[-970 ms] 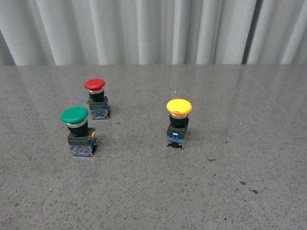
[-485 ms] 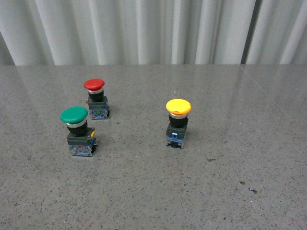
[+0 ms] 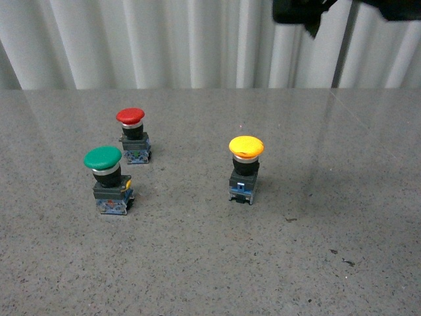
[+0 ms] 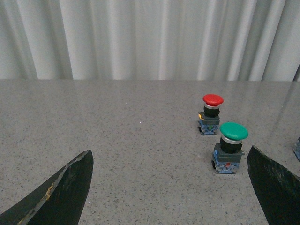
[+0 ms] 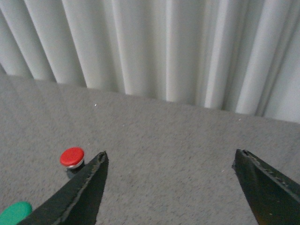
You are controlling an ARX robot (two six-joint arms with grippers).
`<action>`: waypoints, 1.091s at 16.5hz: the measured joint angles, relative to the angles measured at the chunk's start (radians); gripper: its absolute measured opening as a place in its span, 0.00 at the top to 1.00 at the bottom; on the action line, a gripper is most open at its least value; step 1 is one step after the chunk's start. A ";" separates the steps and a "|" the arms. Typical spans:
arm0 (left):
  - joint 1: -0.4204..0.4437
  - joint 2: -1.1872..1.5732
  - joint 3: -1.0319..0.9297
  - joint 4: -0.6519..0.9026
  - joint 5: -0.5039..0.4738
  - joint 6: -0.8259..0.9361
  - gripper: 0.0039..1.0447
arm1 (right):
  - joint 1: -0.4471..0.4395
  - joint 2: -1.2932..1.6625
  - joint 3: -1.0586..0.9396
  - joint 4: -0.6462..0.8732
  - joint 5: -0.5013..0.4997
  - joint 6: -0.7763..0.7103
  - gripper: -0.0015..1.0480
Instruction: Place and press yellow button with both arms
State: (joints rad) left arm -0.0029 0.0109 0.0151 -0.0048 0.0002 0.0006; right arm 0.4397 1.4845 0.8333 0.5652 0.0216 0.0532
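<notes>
The yellow button (image 3: pixel 246 147) stands upright on the grey table (image 3: pixel 210 263), right of centre in the front view, with nothing touching it. A dark piece of an arm (image 3: pixel 304 12) hangs at the top right of that view, high above the button. My left gripper (image 4: pixel 169 150) is open and empty above the table, with the green button just inside one finger (image 4: pixel 274 185). My right gripper (image 5: pixel 170 153) is also open and empty, held high over bare table. The yellow button does not show in the right wrist view.
A green-capped button (image 3: pixel 103 159) and a red-capped button (image 3: pixel 130 117) stand to the left of the yellow one; both also show as the green button (image 4: pixel 233 132) and red button (image 4: pixel 213 100). A white curtain (image 3: pixel 197 39) closes off the far table edge.
A black arm part has come into the top right of the front view. The three buttons have not moved.
</notes>
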 joint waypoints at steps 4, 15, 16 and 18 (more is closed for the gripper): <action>0.000 0.000 0.000 0.000 0.000 0.000 0.06 | 0.071 0.078 0.003 -0.037 0.003 0.018 0.63; 0.000 0.000 0.000 0.000 0.000 0.000 0.06 | 0.091 0.229 0.024 -0.071 -0.013 0.044 0.98; 0.000 0.000 0.000 0.000 0.000 0.000 0.06 | 0.091 0.237 0.027 -0.071 -0.017 0.044 0.98; 0.000 0.000 0.000 0.000 0.000 0.000 0.06 | 0.091 0.247 0.030 -0.080 -0.025 0.044 0.98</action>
State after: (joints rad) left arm -0.0029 0.0109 0.0151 -0.0044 -0.0002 0.0006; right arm 0.5304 1.7317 0.8631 0.4850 -0.0036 0.0975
